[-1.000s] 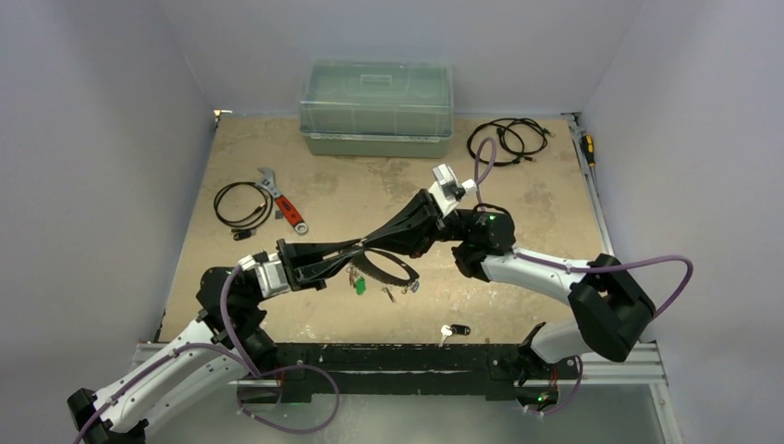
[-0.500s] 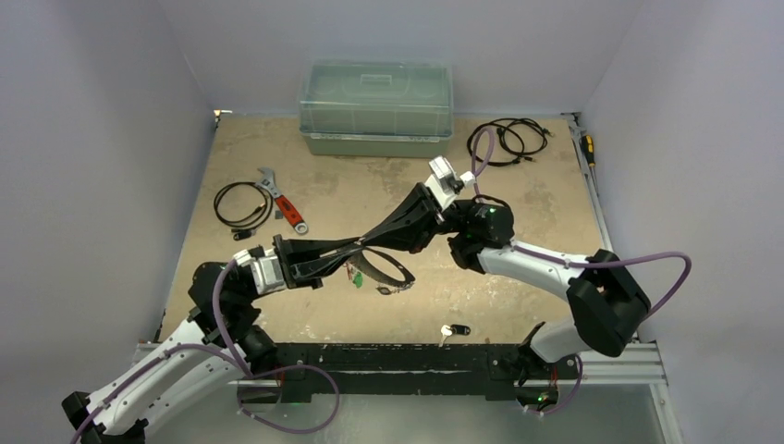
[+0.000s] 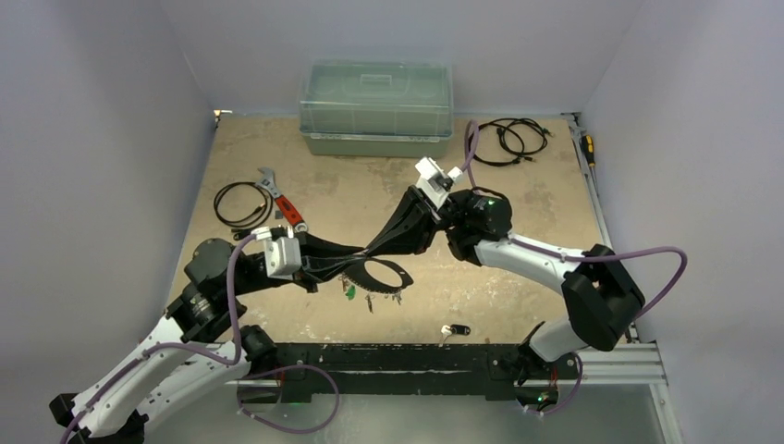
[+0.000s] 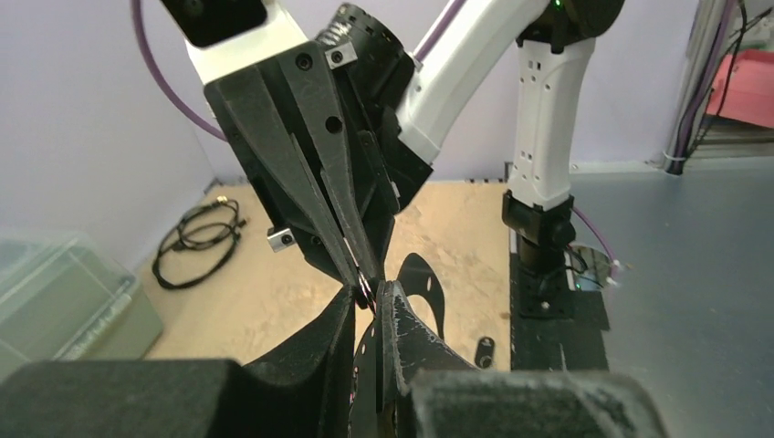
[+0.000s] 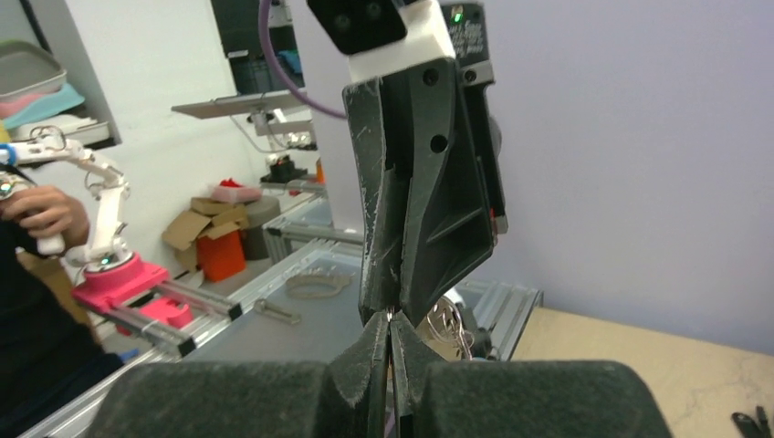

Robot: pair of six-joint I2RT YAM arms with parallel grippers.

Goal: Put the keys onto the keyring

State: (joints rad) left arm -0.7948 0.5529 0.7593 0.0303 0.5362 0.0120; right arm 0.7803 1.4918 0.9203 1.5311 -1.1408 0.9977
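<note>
While the left end effector [image 4: 370, 297] clamps nearly closed on the keyring [image 3: 399, 277], we see that crescent held above the worktop [image 3: 536, 213], long axis running left to right, keys [image 3: 351, 289] dangling beneath. The right end effector [image 5: 390, 324] is pinched closed against it; what it grips we cannot tell.

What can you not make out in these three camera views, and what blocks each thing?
Top view: whatever sits between the right end effector and left end effector tips; the two cover it where they cross.
Top view: the keys hanging under the keyring; too small to count.
Left wrist view: most of the keyring; that arm's own fingers hide it.
Top view: the contents of the green box; its cloudy lid blurs them.
</note>
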